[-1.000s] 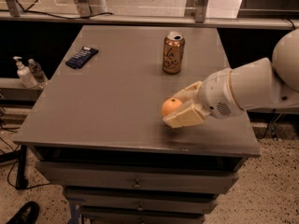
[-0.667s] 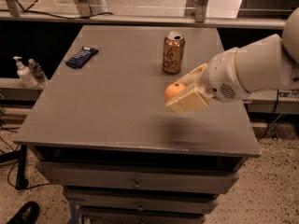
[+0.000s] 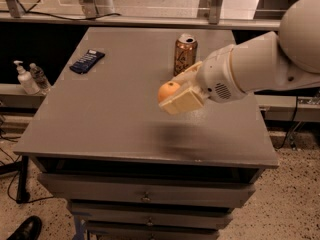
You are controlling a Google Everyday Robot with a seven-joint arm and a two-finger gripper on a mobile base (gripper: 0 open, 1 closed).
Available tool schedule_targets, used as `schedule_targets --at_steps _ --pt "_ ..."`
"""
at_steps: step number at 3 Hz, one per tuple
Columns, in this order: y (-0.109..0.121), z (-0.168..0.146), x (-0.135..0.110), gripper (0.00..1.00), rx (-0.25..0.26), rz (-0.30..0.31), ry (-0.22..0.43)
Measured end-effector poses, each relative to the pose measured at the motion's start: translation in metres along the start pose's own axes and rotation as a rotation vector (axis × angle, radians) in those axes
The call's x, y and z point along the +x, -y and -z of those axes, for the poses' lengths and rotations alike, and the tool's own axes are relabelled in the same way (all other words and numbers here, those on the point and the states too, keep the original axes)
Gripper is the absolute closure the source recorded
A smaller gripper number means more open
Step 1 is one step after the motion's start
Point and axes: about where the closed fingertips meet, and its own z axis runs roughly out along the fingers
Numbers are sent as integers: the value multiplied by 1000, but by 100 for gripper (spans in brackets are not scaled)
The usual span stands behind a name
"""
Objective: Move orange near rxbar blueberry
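The orange (image 3: 168,90) is a small round fruit held between the cream fingers (image 3: 182,103) of my gripper (image 3: 175,91), lifted above the middle of the grey table (image 3: 115,114). The gripper is shut on it and casts a shadow on the tabletop below. The rxbar blueberry (image 3: 87,61) is a flat dark navy wrapper lying at the table's far left, well to the left of the gripper. My white arm (image 3: 260,69) reaches in from the right.
A copper-coloured drink can (image 3: 185,54) stands upright at the far middle, just behind the gripper. Two small bottles (image 3: 30,78) stand on a shelf left of the table. Drawers are below the front edge. A shoe (image 3: 25,229) is on the floor at bottom left.
My gripper has lifted the orange off the table's right front area and carried it up and to the left, toward the table's middle. The can and the bar have not moved.
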Motion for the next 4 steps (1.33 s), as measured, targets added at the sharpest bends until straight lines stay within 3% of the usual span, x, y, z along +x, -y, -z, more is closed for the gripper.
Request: schedule_targets --at_steps 2,3,4 --pt "22 -66 -89 100 -32 40 148" --pt "30 -104 -122 100 -44 34 194" --pt "46 -141 -137 100 -33 12 222"
